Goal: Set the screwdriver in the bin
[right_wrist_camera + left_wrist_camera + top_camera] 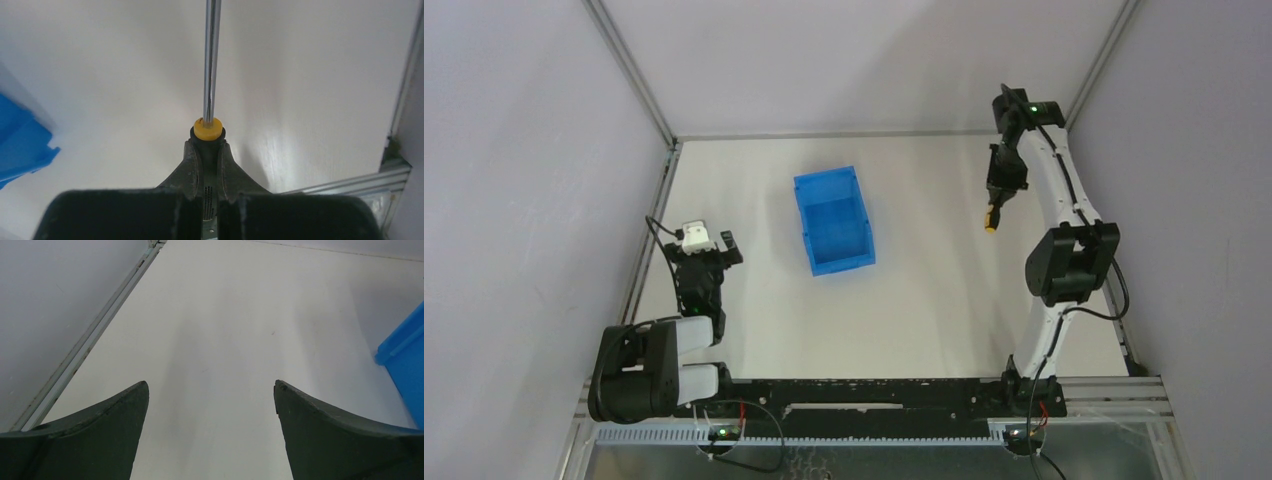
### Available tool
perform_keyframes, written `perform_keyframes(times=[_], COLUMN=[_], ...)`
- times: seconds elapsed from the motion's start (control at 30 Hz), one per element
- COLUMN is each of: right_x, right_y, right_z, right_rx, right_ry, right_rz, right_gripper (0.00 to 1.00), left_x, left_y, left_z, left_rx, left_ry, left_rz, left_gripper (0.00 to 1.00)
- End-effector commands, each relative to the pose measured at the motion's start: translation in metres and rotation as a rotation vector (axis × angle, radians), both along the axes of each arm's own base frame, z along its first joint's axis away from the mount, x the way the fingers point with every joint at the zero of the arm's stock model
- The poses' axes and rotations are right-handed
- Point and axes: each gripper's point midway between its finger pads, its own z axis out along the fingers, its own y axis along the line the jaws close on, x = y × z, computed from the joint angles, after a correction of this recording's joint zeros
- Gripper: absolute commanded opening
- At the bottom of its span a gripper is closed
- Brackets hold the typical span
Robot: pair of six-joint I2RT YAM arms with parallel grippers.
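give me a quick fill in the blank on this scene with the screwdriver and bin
The left gripper is ___ and holds nothing.
The right gripper holds the screwdriver by its ___.
The bin is coloured ___.
In the top view the screwdriver hangs to the bin's ___.
Missing: open; handle; blue; right.

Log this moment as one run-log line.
right gripper: shut on screwdriver, right of bin | left gripper: open, empty | bin: empty
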Motion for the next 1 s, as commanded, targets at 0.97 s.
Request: perform_keyframes(times=[0.97], right_x=[0.054], right_y=[0.366], right_z=[-0.089], right_rx=[0.086], right_ry=[-0.347], right_rz=[0.723], right_gripper=[0.00], left_x=[0.012], left_y=[0.002], left_z=[0.026], left_rx=[0.000], left_ry=[-0.076], left_rz=[0.010], left_gripper=[1.00])
